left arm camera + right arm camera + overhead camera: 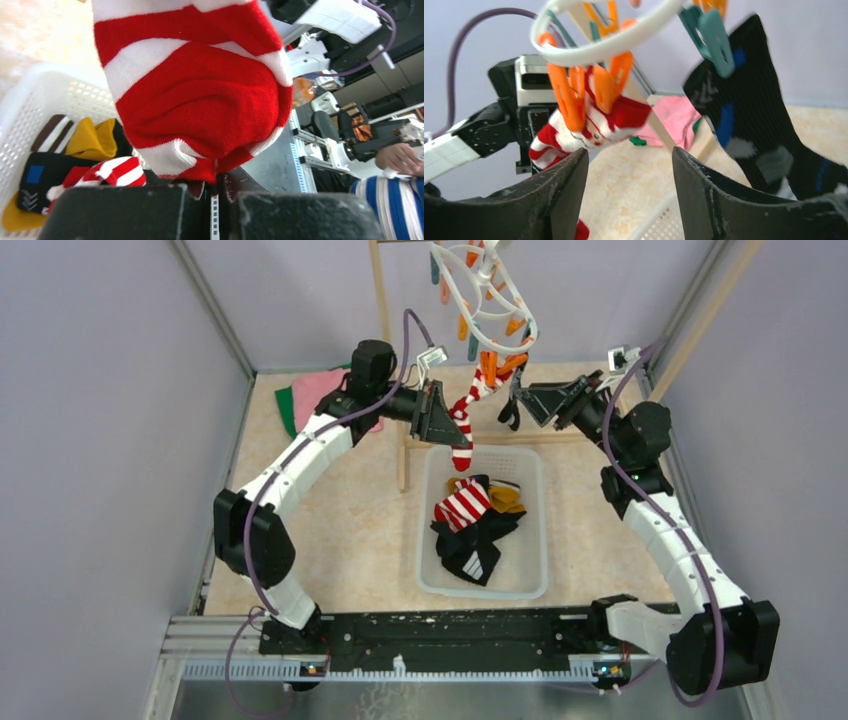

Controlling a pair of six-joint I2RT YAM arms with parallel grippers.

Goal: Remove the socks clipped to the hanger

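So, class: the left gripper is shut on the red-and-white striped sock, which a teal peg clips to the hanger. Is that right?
Not quite: the peg clipping the striped sock to the hanger is orange, not teal, as the right wrist view shows. The left gripper is indeed shut on that sock.

Hanger [589, 54] up at the back, just right of the rack [382, 310] post, dangling sock [462, 430] below it over the basket [483, 592], more socks [475, 525] in the basket mid-counter, left hand [440, 412] at the dangling sock's left, right hand [515, 400] to its right, cloths [310, 390] back left.
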